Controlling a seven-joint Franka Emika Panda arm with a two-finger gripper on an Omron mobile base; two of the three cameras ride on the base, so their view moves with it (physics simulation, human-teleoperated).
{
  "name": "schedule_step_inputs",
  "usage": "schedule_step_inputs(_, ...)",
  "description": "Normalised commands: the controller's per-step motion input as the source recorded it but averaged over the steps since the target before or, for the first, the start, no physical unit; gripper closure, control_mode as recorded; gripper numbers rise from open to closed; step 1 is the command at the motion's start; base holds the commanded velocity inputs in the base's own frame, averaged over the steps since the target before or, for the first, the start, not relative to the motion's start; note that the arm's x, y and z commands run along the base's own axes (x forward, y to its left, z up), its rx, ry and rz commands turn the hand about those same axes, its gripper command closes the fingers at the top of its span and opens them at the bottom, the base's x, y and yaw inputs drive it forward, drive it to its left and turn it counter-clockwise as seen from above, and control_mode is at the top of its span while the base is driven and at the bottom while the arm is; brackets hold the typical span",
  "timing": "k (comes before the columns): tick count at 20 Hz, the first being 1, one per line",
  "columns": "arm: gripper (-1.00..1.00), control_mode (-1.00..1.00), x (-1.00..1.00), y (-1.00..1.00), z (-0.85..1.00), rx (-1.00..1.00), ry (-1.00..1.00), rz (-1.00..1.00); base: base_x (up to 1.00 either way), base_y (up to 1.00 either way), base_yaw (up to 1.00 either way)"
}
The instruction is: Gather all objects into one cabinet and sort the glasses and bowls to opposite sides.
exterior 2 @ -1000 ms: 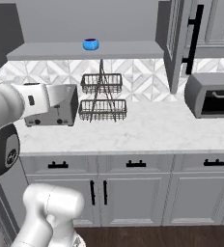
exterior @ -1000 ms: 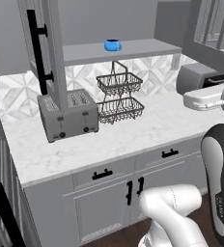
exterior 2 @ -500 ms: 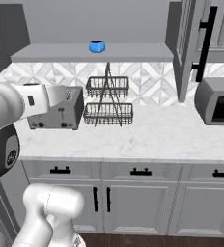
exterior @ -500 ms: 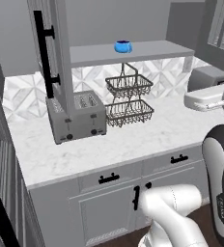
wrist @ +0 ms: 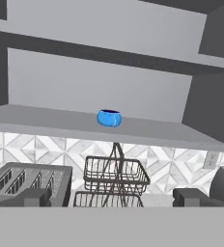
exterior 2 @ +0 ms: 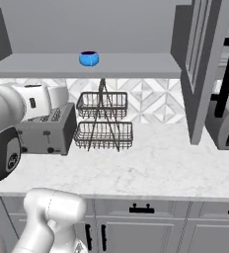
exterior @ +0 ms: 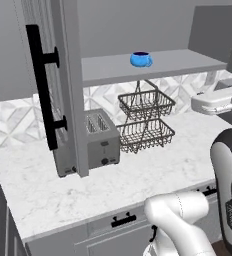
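The gripper (wrist: 111,198) is released, its two dark fingertips (wrist: 29,197) spread wide and holding nothing. It points level toward the back wall, well apart from everything ahead of it.

Straight in front of it stands a two-tier wire basket rack (wrist: 115,181) on the white marbled surface (exterior 2: 156,165). Both wire tiers look empty. Just beside the rack, on its left, sits a grey toaster (exterior 2: 46,132) with four slots on top. The rack stands between the gripper and the patterned tile wall behind.

Above the rack runs a plain light grey shelf (wrist: 41,120). On it sits one small glossy blue cup (wrist: 109,117) with a dark inside, upright, above the rack. In the left base view the same blue cup (exterior: 141,59) rests toward the front edge of the shelf.

A tall grey cabinet door (exterior: 63,85) with a black handle (exterior: 43,85) hangs open left of the shelf, in front of the toaster's left side. At the far right of the surface sits a dark oven-like appliance (exterior 2: 227,129).

The white arm (exterior 2: 8,133) is raised beside the toaster, its wrist held level at about the height of the toaster's top.
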Motion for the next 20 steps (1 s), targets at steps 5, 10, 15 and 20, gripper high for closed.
schedule_step_inputs(5, -1.00, 1.00, 0.00, 0.00, 0.00, 0.00, 0.00, 0.00, 0.49, -0.01, 0.00)
schedule_step_inputs(10, -1.00, 1.00, 0.00, 0.00, 0.00, 0.00, 0.00, 0.00, 0.28, -0.09, 0.00)
schedule_step_inputs(15, -1.00, 1.00, 0.00, 0.00, 0.00, 0.00, 0.00, 0.00, 0.07, -0.01, 0.00)
schedule_step_inputs(20, -1.00, -1.00, 0.10, -0.07, 0.00, 0.00, 0.00, 0.00, 0.19, -0.13, 0.00)
